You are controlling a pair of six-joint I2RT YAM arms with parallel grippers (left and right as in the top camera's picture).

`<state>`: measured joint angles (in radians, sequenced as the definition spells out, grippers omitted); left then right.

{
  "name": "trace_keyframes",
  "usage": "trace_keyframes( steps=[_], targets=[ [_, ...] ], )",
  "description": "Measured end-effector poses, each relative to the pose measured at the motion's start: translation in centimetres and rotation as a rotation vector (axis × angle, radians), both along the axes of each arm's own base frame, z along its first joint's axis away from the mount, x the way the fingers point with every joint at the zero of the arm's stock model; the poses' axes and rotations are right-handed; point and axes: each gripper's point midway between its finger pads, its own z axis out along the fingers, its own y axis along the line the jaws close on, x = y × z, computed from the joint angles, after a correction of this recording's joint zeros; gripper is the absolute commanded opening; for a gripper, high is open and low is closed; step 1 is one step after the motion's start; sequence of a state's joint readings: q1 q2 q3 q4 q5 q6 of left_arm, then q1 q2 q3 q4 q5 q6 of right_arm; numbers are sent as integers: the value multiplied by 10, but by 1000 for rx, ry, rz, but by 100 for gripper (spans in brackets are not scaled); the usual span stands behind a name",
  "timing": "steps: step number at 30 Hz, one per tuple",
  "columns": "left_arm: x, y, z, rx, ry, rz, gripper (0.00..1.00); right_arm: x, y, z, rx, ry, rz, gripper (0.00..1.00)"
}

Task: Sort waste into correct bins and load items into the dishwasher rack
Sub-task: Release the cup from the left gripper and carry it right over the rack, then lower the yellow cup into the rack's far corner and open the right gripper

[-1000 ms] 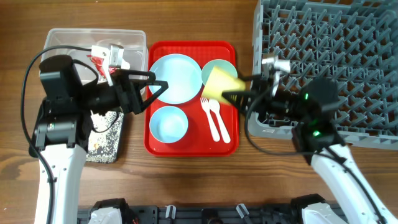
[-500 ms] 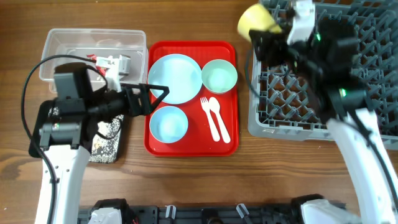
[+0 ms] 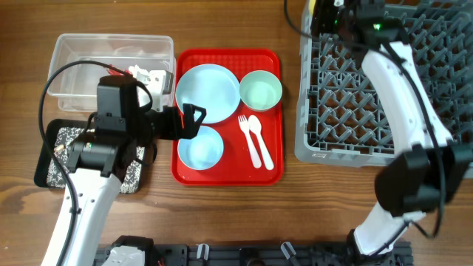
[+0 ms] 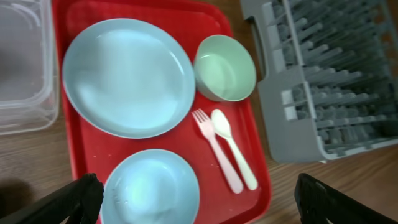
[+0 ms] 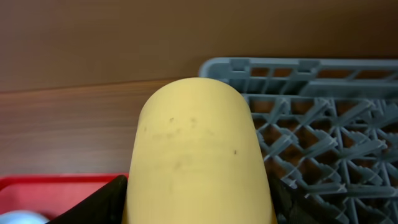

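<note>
Overhead view of a wooden worktop (image 3: 244, 214) with two robot arms.

Near the front left corner, a shallow black tray (image 3: 49, 176) is speckled black and white inside. The left arm reaches over it toward the middle. The left claw (image 3: 194, 123) is spread wide and empty, hanging over the left edge of a flat red tray (image 3: 177, 171) at the worktop's centre.

On the near part of the red tray is a pale blue bowl (image 3: 201, 146). To its right, a white fork (image 3: 250, 137) and white spoon (image 3: 262, 142) lie side by side. Farther back on the tray are a round pale blue plate (image 3: 208, 92) and, just beside it on the right, a pale green bowl (image 3: 260, 90).

At the far left is a clear plastic tub (image 3: 74, 52); what is in it cannot be made out.

The big grey dishwasher rack (image 3: 347, 111) fills the right side up to the far right corner.

At the far edge, the right claw (image 5: 199, 205) is clenched around a small yellow cup (image 5: 198, 149). The cup is held over the rack's far left corner and is not yet set among the pegs.
</note>
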<state>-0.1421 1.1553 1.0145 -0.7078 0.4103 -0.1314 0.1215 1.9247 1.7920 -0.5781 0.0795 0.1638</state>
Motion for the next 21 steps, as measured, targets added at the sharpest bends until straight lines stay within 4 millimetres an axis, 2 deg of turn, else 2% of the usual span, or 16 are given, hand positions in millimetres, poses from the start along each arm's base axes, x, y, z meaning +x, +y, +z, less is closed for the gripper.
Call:
trace_keyframes(
  steps=[3,7,10,21],
  targets=[
    [1,2,-4,30,6,13,100,15,-16,-23,5,32,-48,50],
    [2,3,-6,65,-1,21,100,21,-39,-61,13,99,-105,50],
    [2,5,-7,76,-3,26,100,23,-48,-75,19,124,-129,50],
    [7,6,-22,97,39,33,100,30,-47,-70,32,86,-127,49]
  ],
)
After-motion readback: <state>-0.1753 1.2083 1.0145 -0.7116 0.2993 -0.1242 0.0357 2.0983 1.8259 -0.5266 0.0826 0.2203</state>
